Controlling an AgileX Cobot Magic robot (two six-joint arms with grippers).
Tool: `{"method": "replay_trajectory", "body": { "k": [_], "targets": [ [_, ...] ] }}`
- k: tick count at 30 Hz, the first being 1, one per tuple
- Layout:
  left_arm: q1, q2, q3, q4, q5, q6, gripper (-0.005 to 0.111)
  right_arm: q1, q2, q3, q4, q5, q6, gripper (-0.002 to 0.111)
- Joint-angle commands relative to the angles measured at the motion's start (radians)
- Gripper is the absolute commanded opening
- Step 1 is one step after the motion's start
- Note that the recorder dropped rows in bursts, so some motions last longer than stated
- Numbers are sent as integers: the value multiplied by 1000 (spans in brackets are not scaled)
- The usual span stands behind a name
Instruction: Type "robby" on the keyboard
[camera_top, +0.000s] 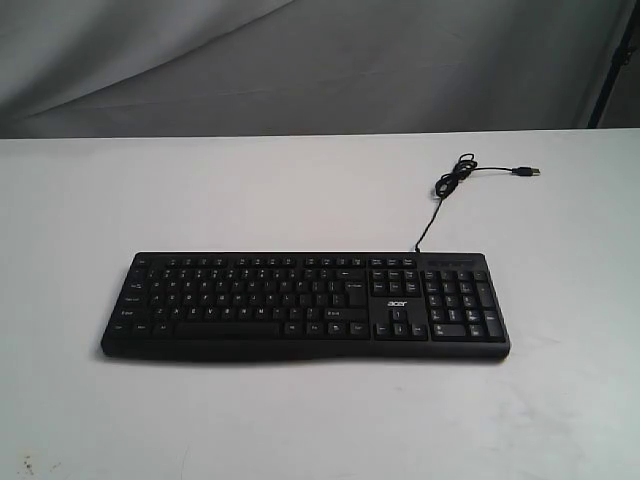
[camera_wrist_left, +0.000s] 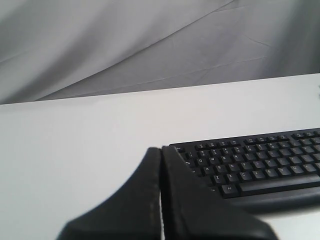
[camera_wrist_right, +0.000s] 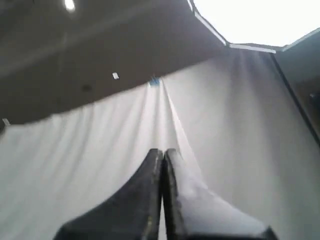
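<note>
One keyboard (camera_top: 305, 305) is laid flat on the white table (camera_top: 300, 420), roughly at its middle. In the exterior view the number pad is set toward the right, and a small white logo (camera_top: 397, 304) is printed just left of that pad. Its thin black cable (camera_top: 437, 205) is led from the back edge into a loose loop (the plug (camera_top: 527, 172) lies free on the table). The left gripper (camera_wrist_left: 161, 150) is held with its jaws pressed together, the keyboard's left end seen just past its tips. The right gripper (camera_wrist_right: 163, 151) is likewise closed on nothing and is pointed up at the pale cloth backdrop (camera_wrist_right: 75, 165).
</note>
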Motion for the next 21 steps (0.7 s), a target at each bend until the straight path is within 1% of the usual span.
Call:
{"method": "replay_trajectory", "body": {
  "k": [1, 2, 4, 5, 7, 10, 17, 18, 20, 21],
  "targets": [
    [-6, -3, 4, 5, -6, -3, 0, -7, 17, -188, -294, 57, 343, 0],
    [-6, -3, 4, 5, -6, -3, 0, -7, 95, -307, -441, 175, 471, 0],
    [-6, -3, 4, 5, -6, -3, 0, -7, 219, -448, -557, 276, 629, 0],
    [-6, -3, 4, 5, -6, -3, 0, -7, 284, -511, -609, 297, 714, 0],
    [-6, -3, 4, 5, -6, -3, 0, -7, 395, -614, -676, 299, 820, 0],
    [-6, -3, 4, 5, -6, -3, 0, -7, 547, -765, -683, 297, 852, 0],
    [-6, -3, 4, 5, -6, -3, 0, -7, 816, -1051, -666, 273, 819, 0],
    [-6, -3, 4, 5, -6, -3, 0, -7, 870, -1111, -837, 260, 761, 0],
    [-6, -3, 4, 5, -6, -3, 0, -7, 941, -1180, -1111, 266, 758, 0],
    [-6, -3, 4, 5, -6, -3, 0, -7, 967, -1197, -1210, 251, 766, 0]
  ]
}}
